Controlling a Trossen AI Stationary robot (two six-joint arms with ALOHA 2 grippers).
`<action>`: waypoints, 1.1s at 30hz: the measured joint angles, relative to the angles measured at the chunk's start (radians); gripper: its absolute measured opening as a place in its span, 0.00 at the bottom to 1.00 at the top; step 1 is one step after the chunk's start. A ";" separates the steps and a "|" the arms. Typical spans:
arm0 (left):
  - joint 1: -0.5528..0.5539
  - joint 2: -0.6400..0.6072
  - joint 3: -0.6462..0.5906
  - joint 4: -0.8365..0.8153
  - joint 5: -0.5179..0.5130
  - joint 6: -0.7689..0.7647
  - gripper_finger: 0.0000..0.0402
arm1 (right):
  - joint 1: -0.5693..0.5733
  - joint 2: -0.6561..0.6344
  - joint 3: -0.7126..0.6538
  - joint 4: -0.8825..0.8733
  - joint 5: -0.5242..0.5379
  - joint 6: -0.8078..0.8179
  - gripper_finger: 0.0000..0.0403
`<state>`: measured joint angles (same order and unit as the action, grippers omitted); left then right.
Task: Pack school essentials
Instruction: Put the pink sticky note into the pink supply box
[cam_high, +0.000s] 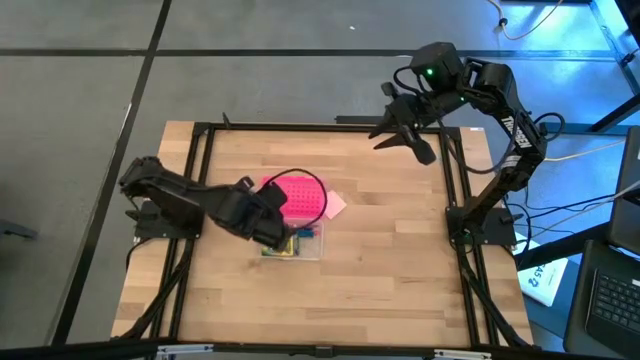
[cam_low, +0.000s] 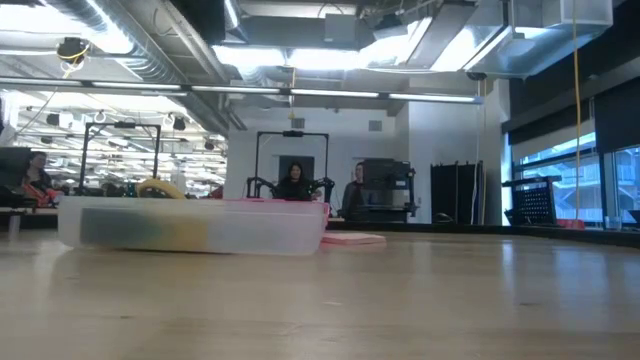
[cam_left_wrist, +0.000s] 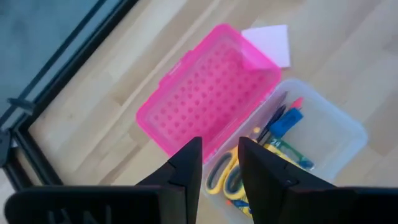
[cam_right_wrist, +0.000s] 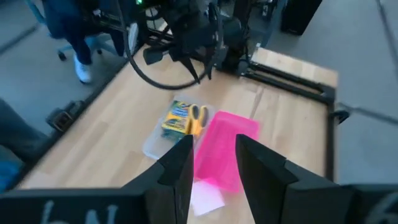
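Observation:
An open pencil box lies mid-table. Its bright pink dotted half (cam_left_wrist: 205, 99) lies flat beside its clear half (cam_left_wrist: 336, 130). Inside the clear half are yellow-handled scissors (cam_left_wrist: 225, 177), a yellow-green crayon box (cam_left_wrist: 287, 154), thin pens (cam_left_wrist: 273, 118) and a small blue piece (cam_left_wrist: 287, 121). A pale pink square pad (cam_left_wrist: 270, 42) lies flat on the table at the pink half's far corner. My left gripper (cam_left_wrist: 219, 158) hovers above the box, open, nothing between its fingers. My right gripper (cam_right_wrist: 213, 155) hangs high over the table's far right part (cam_high: 405, 135), open and holding nothing.
A black metal frame (cam_high: 205, 150) runs around the wooden table top (cam_high: 390, 260). Bare wood lies to the right of and in front of the box. In the low view, people (cam_low: 295, 182) sit in the room far behind the table.

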<state>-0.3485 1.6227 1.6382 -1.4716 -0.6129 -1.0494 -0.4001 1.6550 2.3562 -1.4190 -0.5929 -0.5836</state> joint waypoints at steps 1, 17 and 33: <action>-0.014 -0.002 0.000 0.001 -0.011 -0.008 0.24 | 0.005 0.001 -0.001 -0.004 -0.008 0.030 0.30; -0.064 -0.003 0.000 -0.044 -0.106 0.051 0.24 | 0.181 0.006 -0.251 -0.138 0.391 0.163 0.30; -0.048 -0.026 -0.001 0.003 -0.005 0.234 0.24 | 0.216 0.006 -0.367 -0.059 0.390 0.187 0.30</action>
<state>-0.3963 1.5963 1.6375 -1.4688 -0.6182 -0.8155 -0.1844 1.6608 1.9892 -1.4780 -0.2025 -0.3965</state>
